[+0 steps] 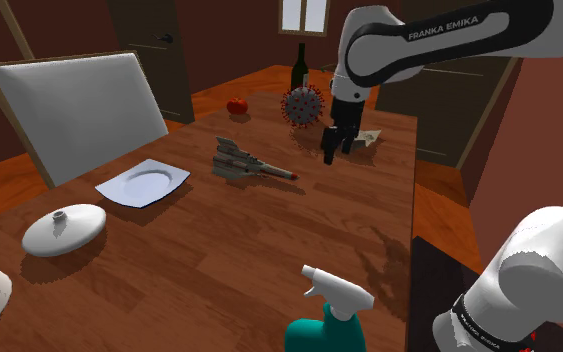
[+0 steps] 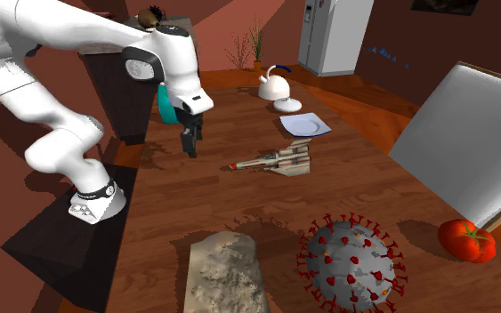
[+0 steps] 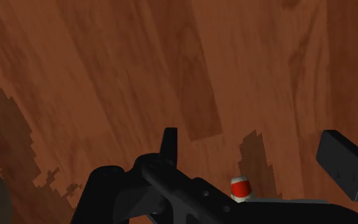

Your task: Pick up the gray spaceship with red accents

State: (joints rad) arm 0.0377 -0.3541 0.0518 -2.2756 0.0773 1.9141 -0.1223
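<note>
The gray spaceship point(image 1: 244, 162) with red accents lies flat on the wooden table point(image 1: 269, 250), its long nose pointing toward the shoulder view's right. In the second exterior view the spaceship point(image 2: 279, 160) rests mid-table. My gripper point(image 1: 331, 146) hangs above the table, just beyond the ship's nose and apart from it. Seen from the second exterior view, the gripper point(image 2: 189, 142) is to the ship's left. In the wrist view the gripper point(image 3: 258, 154) is open over bare wood, with a small red-and-white tip point(image 3: 240, 188), apparently the ship's nose, low between the fingers.
A spiky gray-and-red ball point(image 1: 302, 103), a dark bottle point(image 1: 300, 65) and a tomato point(image 1: 237, 104) stand at the far end. A rock point(image 2: 226, 271) lies near the ball. A white plate point(image 1: 142, 183), white lidded dish point(image 1: 64, 228), teal spray bottle point(image 1: 326, 315) and leaning white panel point(image 1: 79, 110) are nearer.
</note>
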